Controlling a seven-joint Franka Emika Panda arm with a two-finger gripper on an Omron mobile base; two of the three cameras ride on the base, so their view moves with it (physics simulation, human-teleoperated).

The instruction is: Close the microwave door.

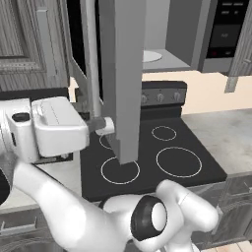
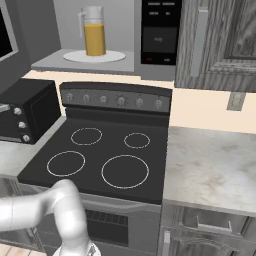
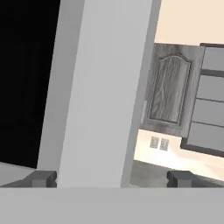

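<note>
The microwave door stands swung far out over the stove, its edge facing the left base camera. The microwave sits above the stove with its cavity exposed; a pitcher of orange liquid rests on the round white turntable plate. The gripper is at the door's free edge with fingers spread wide, and the grey panel stands between them in the hand view; contact cannot be confirmed. Judgement: placement at the free edge, far from the hinge, gives most leverage for pushing. Closing not yet achieved. A black toaster oven stands on the table left of the stove.
</note>
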